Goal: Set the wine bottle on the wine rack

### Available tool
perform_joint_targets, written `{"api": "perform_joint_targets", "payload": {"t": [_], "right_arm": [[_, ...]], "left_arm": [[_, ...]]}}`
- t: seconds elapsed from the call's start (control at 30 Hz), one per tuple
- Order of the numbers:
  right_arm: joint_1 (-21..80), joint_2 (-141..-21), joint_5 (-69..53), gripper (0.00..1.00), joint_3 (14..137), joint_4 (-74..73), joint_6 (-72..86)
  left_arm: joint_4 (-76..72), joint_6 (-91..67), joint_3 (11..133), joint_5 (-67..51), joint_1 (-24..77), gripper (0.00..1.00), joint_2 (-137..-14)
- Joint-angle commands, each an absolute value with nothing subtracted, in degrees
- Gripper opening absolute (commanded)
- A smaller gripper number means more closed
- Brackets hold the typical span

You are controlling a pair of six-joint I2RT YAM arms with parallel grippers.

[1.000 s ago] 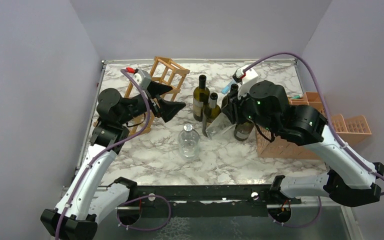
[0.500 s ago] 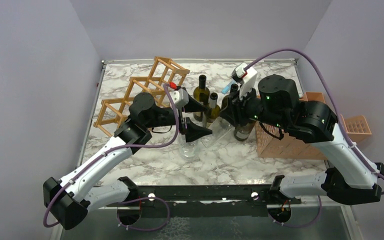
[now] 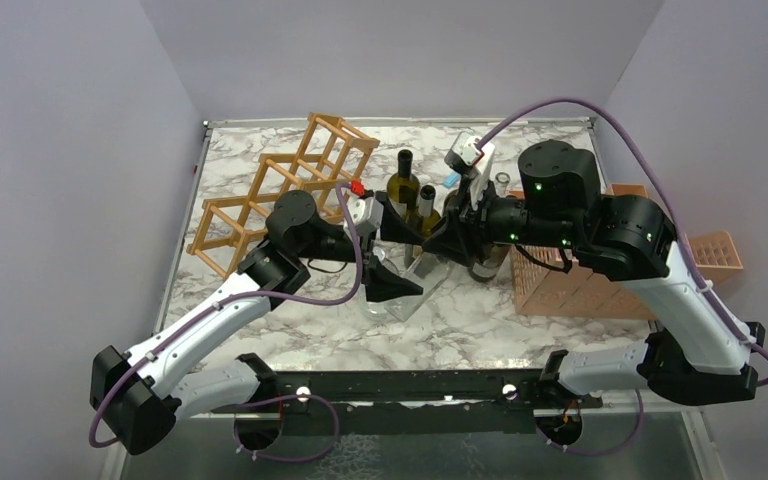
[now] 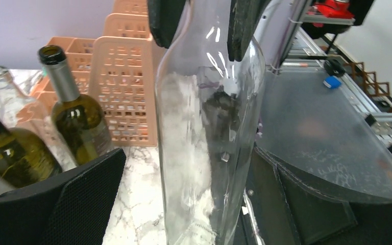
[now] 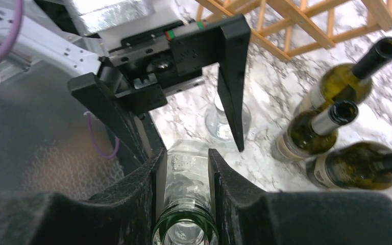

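The top view gives the layout. The rack stands at the far left of the surface, well apart from the clear bottle. The bottle leans above mid-surface with its neck toward the right arm. Its base is clear of the surface.

Both wrist views show the hold: the right gripper is clamped on the bottle's neck just below the mouth. The left wrist view shows the left gripper spread wide, its fingers on either side of the bottle's body, with a gap showing on one side.

Room is tight. Green bottles stand just beyond the bottle, and a small clear flask sits just beside it. The crate lines the right edge. The left arm lies across the stretch between bottle and rack.

The left arm reaches in low from the near left, its forearm angled toward the centre. The right arm arches over from the right, its wrist bent back toward the middle.
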State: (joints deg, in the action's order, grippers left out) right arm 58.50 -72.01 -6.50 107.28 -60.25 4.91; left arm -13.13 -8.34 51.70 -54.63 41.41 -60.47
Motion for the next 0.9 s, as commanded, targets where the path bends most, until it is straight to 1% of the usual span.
{"api": "perform_joint_targets", "payload": {"t": [0.0, 0.17, 0.37, 0.6, 0.73, 0.87], "right_arm": [[58.7, -72.2, -15.4, 0.01, 109.5, -51.3, 4.0], [58.6, -72.3, -18.3, 0.01, 108.6, -47.5, 3.9], [58.7, -72.8, -21.2, 0.01, 108.4, -45.4, 3.5], [58.7, -73.6, -23.2, 0.01, 108.1, -44.0, 3.5], [58.7, -74.0, -22.6, 0.01, 107.4, -42.7, 4.2], [58.7, -74.3, -21.6, 0.01, 107.0, -41.1, 5.3]], "left_arm": [[-16.3, -9.2, 51.3, -61.3, 41.8, 0.99, -60.7], [-13.7, -4.9, 50.6, -63.2, 41.8, 0.99, -57.8], [-12.7, -5.3, 49.7, -58.9, 41.8, 0.99, -56.9], [-16.7, -17.9, 51.5, -56.6, 41.9, 0.99, -61.1], [-19.1, -21.4, 51.0, -56.2, 42.5, 0.99, -61.9], [-25.0, -26.2, 49.2, -51.5, 44.3, 0.99, -62.0]]}}
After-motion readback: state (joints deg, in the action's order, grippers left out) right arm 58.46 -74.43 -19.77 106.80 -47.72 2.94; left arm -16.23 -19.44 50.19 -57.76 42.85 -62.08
